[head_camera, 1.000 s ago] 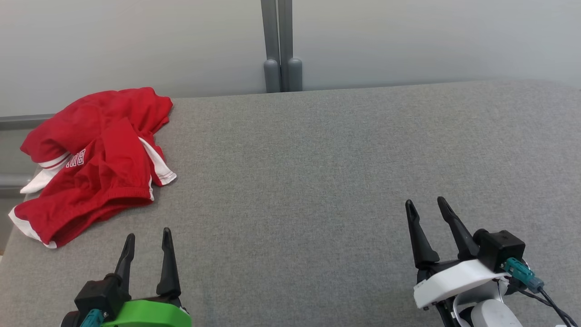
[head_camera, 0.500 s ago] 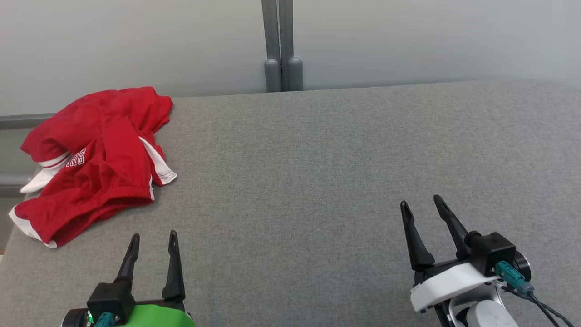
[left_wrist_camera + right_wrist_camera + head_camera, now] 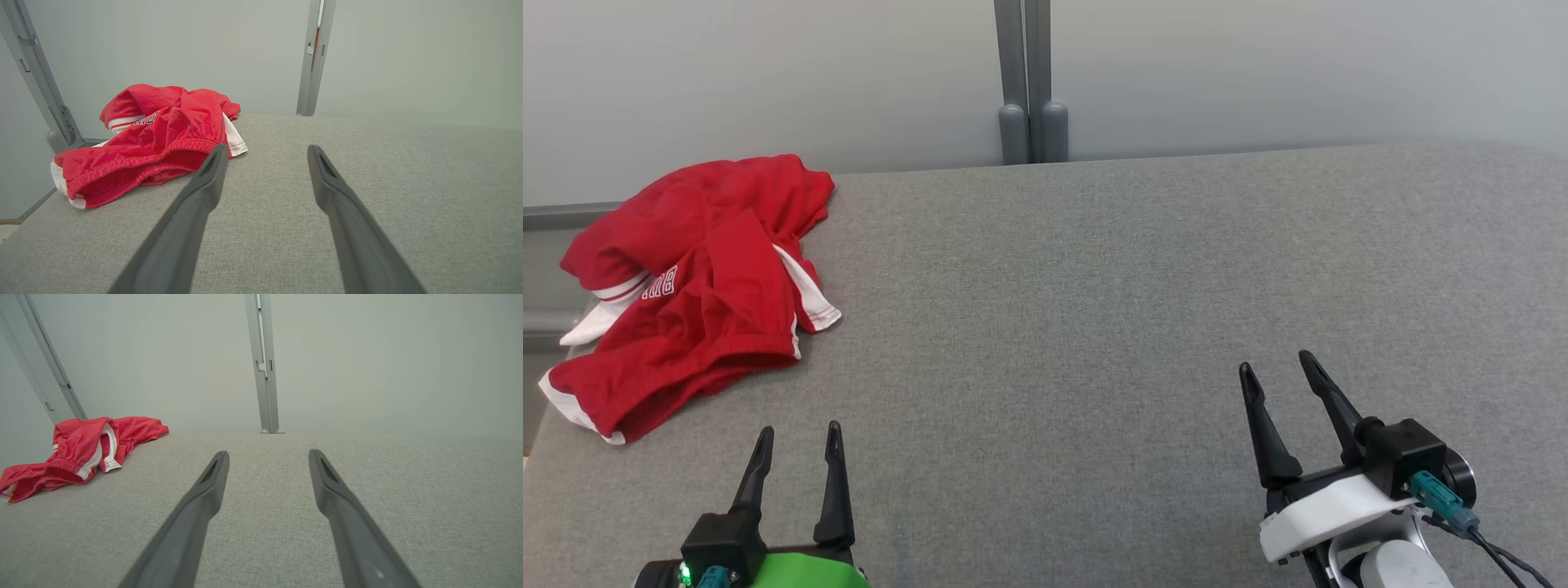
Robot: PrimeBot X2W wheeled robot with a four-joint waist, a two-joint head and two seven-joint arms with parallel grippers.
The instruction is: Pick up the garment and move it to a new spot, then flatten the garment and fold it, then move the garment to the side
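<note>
Pickup seems not yet begun: red garment (image 3: 694, 286) lies crumpled at far left corner of the bench (image 3: 1094, 286); left gripper (image 3: 799, 428) and right gripper (image 3: 1275, 361), both wide open and empty, should reach it

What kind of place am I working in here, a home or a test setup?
Likely a lab or test cell: a grey fabric-covered table, plain pale wall panels joined by a metal post, and one crumpled red garment lying at the table's left edge.
</note>
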